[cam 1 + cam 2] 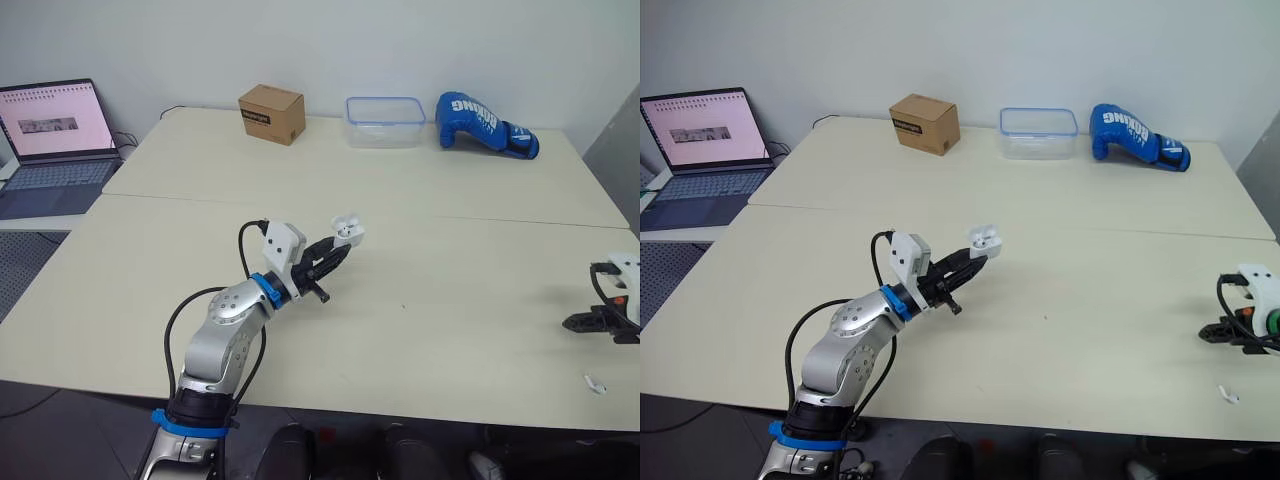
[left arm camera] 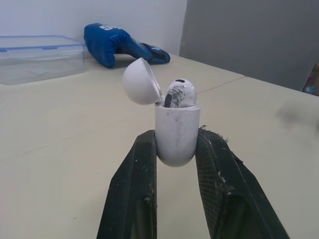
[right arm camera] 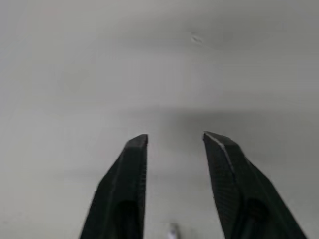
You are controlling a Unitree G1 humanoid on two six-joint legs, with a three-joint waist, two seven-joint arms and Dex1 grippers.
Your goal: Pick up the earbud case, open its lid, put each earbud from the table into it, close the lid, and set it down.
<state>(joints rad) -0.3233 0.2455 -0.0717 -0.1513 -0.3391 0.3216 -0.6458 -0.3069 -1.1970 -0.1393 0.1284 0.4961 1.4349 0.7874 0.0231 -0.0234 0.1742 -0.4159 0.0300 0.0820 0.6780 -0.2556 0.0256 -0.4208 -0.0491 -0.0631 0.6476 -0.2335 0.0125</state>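
at ten o'clock, off the edge of the table (image 1: 450, 290), an open laptop (image 1: 55, 140) sits on a side desk. at eleven o'clock a cardboard box (image 1: 271, 113) stands on the far tabletop.

just toward nine o'clock from the middle, the left gripper (image 1: 340, 250) is clamped on the earbud case (image 1: 349, 231) and holds it up clear of the table. its two black fingers (image 2: 134, 189) pinch the lower body from either side. the lid (image 2: 141, 81) is swung open at the top, and one earbud (image 2: 179, 93) sits in its socket.

at twelve o'clock there is a clear plastic container (image 1: 386, 121), and at one o'clock a blue boxing glove (image 1: 485, 125).

at four o'clock the right gripper (image 1: 572, 322) hovers low over the table, its fingers apart with nothing between them. the second earbud (image 1: 596, 383) lies loose on the table at five o'clock, near that gripper and toward the near edge.

the case looks light, hard and glossy, with rounded sides, so it would likely slip under a loose pinch. the low hold on the body suits it, since it leaves the hinge and the mouth free. the loose earbud is tiny and smooth and would probably skid or flick away under a careless pinch. it is best taken gently across its stem or bulb, then lowered stem-first into the empty socket. the lid should close with a light push on its dome.
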